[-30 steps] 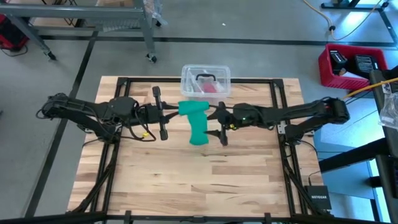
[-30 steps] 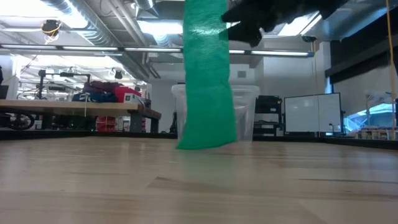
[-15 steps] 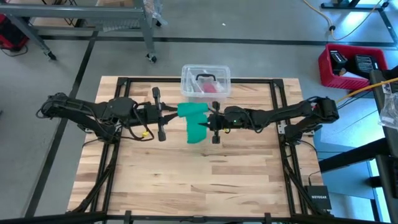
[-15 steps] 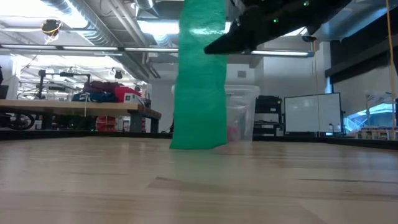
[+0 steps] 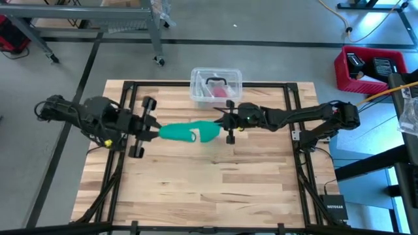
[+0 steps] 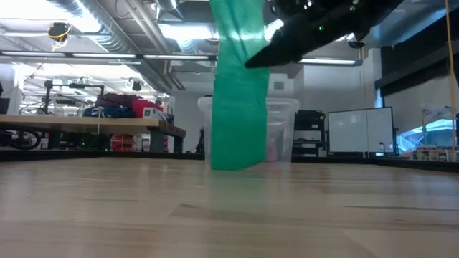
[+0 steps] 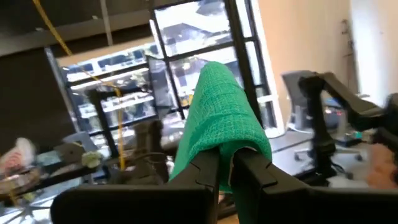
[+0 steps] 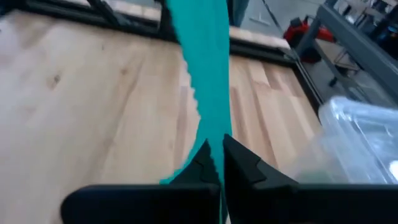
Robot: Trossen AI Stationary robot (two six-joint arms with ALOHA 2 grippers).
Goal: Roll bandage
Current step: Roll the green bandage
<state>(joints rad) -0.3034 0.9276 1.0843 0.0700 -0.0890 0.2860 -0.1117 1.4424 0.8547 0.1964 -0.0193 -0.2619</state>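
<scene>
The teal-green bandage [image 5: 189, 133] slopes down from my left gripper to my right above the table's middle, and a wide length of it [image 6: 237, 107] hangs down toward the tabletop. My left gripper [image 5: 155, 130] is at its left end, shut on it, with cloth rolled at the fingertips [image 7: 233, 168]. My right gripper [image 5: 222, 125] is at its right end, also shut on it [image 8: 217, 155]. Whether the hanging end [image 6: 231, 165] touches the wood I cannot tell. My left gripper pinches the end of the bandage's roll between its two fingers; the cloth folds over the fingertips in several layers. The fingers come level from the table's left, along the strip. The cloth is lifted clear here. My right gripper pinches the strip [image 8: 213, 134] between its two fingers, which come from the table's right, slanting a little down. In the low view the fingertip [image 6: 259, 59] meets the bandage's right edge. The strip runs straight away from the fingers toward the left gripper, and a wide part hangs below.
A clear plastic tub [image 5: 216, 85] with a pink-red item inside stands at the table's far edge, just behind my right gripper. It also shows behind the bandage [image 6: 283, 129]. A dark metal frame [image 5: 290, 98] runs around the tabletop. Bare wood [image 5: 209, 189] lies toward the near edge.
My right gripper has moved in to the bandage and shut on it. My left gripper has drawn back toward the table's left edge and rolled, keeping its hold. The bandage, which hung down from the left gripper, is now drawn out at a slope, down from the left gripper to the right.
</scene>
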